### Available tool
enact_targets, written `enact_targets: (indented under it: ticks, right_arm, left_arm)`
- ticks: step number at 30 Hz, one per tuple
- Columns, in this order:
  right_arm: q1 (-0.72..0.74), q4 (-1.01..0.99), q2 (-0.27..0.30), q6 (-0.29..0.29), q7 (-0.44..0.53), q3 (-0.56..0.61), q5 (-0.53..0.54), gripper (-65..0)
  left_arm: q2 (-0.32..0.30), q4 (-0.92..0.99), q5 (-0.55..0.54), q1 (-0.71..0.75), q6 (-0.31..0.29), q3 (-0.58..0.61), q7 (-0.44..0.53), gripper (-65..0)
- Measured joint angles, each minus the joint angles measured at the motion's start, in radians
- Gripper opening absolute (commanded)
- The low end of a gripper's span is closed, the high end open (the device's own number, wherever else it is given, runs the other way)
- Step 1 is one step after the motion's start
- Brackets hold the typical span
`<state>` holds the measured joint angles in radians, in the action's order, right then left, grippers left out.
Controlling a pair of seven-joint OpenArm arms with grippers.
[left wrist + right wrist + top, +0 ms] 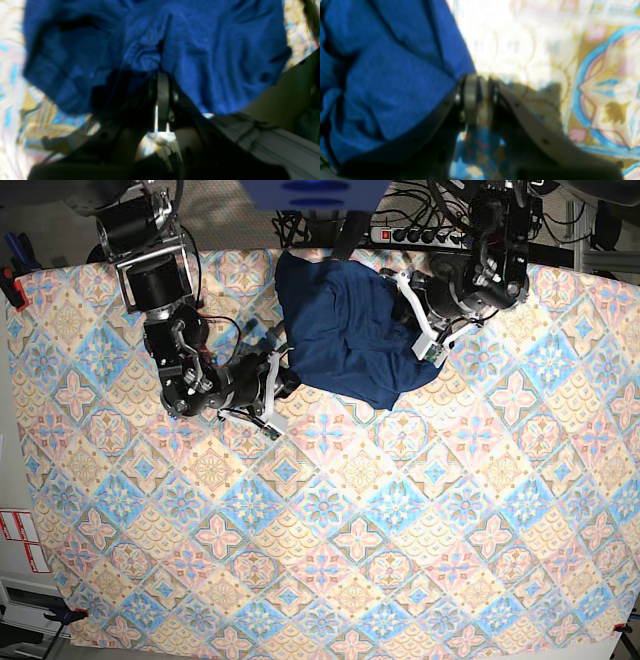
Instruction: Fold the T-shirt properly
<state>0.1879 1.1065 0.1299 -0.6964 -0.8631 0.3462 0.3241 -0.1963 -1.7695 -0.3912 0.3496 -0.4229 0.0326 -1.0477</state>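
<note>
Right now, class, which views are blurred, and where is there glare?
Left wrist view: soft focus, the shirt hazy, left gripper dark in shadow. Right wrist view: blurred throughout, strong glare on the patterned cloth. Base view: sharp, evenly lit.

I count one T-shirt (pixel 350 330), dark blue, and it is the only piece of clothing I can see. I count two robot arms, and each has one pincer, so two in all: the left pincer (pixel 398 283) and the right pincer (pixel 285 370). There is one counter (pixel 400 530), with one patterned cloth over it.
</note>
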Motion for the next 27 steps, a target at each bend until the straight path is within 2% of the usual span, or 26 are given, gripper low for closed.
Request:
enact_targets:
  ticks: [6,10,14,19,22,27]
  right_arm:
    - [0.008,0.002,0.015,0.005,0.020,0.124,0.008,-57.2]
    - [-0.005,0.026,0.064,-0.004,0.038,0.175,0.043,-57.2]
    - [-0.048,0.105,0.074,0.015,0.022,0.187,0.016,-57.2]
    - [-0.076,0.193,0.104,0.000,-0.088,0.191,0.016,-57.2]
    - [-0.114,0.245,0.120,0.003,-0.096,0.190,0.008,-57.2]
    - [-0.147,0.298,0.147,0.000,-0.111,0.202,0.001,-57.2]
  left_arm:
    - [0.000,0.107,0.081,-0.095,-0.011,0.067,0.011,-65.0]
    - [0.000,0.174,0.124,-0.177,-0.024,0.102,0.047,-65.0]
    - [0.003,0.223,0.163,-0.248,-0.024,0.124,0.053,-65.0]
    - [0.012,0.318,0.180,-0.372,-0.019,0.128,0.065,-65.0]
    - [0.026,0.348,0.211,-0.424,0.000,0.127,0.061,-65.0]
    - [0.031,0.348,0.211,-0.473,0.000,0.130,0.060,-65.0]
